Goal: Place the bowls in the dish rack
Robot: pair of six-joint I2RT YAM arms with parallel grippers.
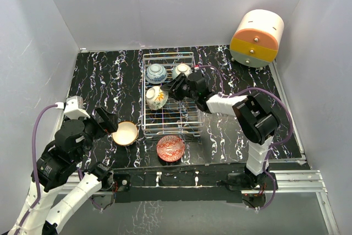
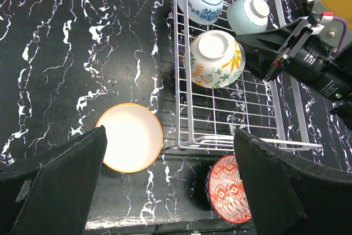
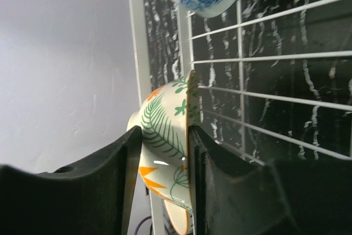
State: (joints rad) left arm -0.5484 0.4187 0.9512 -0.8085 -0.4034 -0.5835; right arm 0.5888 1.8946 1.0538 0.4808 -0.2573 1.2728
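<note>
The dish rack (image 1: 190,118) stands mid-table. In it lie a blue-white bowl (image 1: 156,72), a pale mint bowl (image 1: 181,70) and a leafy bowl (image 1: 156,98), all bottom-up or tilted. My right gripper (image 1: 175,88) is opening at the rim of the leafy bowl (image 3: 165,130), one finger on its outside, one on its inner side, inside the rack (image 3: 275,56). The cream-tan bowl (image 2: 132,137) and red patterned bowl (image 2: 231,195) sit upright on the table in front of the rack (image 2: 242,108). My left gripper (image 2: 170,191) is open and empty above them, nearer the cream-tan bowl (image 1: 126,133).
A cream-and-orange cylindrical drawer unit (image 1: 257,38) stands at the back right. White walls close in the black marbled table (image 1: 104,81) on three sides. The red bowl (image 1: 170,148) lies close to the table's near edge.
</note>
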